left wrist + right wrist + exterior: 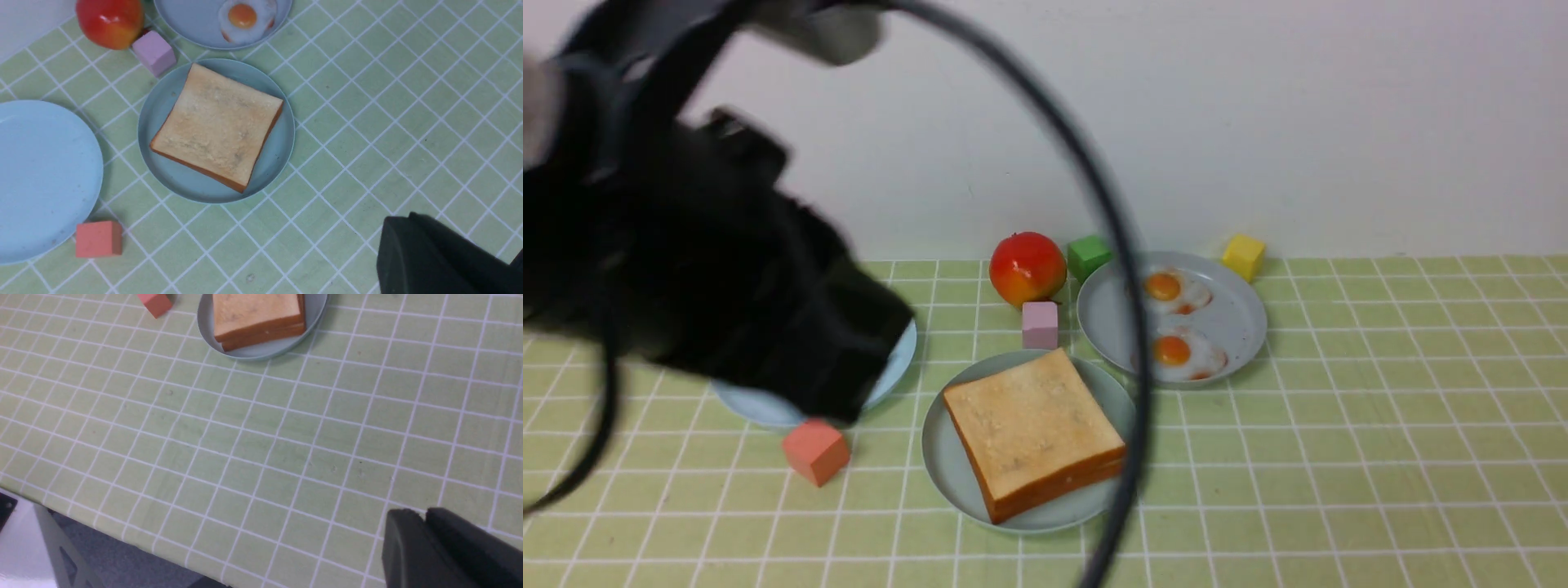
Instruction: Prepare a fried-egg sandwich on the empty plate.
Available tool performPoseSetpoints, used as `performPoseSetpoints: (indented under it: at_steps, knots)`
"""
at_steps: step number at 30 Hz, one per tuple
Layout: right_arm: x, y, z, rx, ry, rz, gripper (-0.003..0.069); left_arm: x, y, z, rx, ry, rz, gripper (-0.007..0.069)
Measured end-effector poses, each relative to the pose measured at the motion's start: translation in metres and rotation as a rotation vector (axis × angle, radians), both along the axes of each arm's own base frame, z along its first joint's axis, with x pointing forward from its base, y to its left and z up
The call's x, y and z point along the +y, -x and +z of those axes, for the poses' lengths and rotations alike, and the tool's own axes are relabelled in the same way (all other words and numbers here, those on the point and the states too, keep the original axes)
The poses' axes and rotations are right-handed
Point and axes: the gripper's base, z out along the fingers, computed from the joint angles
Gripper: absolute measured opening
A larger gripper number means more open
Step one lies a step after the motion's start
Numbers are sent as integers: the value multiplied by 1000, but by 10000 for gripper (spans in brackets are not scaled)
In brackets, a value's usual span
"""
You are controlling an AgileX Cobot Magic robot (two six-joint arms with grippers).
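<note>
Golden toast (1033,425) with dark-brown crust lies on the pale mint-green plate (947,465) in the middle of the table. From the right wrist view its side (261,335) shows a seam, like two stacked slices. Two fried eggs (1176,290) (1186,353) rest on a greyer blue plate (1241,327) behind and to the right. My left arm (727,269) hangs blurred and high at the left. The left gripper (402,216) is shut and holds nothing, off to the side of the toast (218,126). Above bare cloth near the table's front, the right gripper (423,512) is shut and holds nothing.
A sky-blue plate (890,367) lies partly under my left arm. Around the plates stand a salmon cube (815,451), a pink cube (1040,324), a red fruit (1027,267), a green cube (1089,255) and a yellow cube (1244,256). A dark cable (1127,327) crosses the front view.
</note>
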Motion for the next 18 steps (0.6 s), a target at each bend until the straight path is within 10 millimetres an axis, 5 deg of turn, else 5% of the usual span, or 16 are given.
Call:
performPoseSetpoints:
  at_steps: [5, 12, 18]
  knots:
    - [-1, -1, 0, -7, 12, -8, 1, 53, 60, -49, -291, 266, 24, -13]
    - [-1, -10, 10, -153, -33, -43, 0, 67, 72, -127, -415, 468, 77, -13]
    - [4, -22, 16, -298, -115, -62, 2, 67, 71, -151, -406, 472, 87, -13]
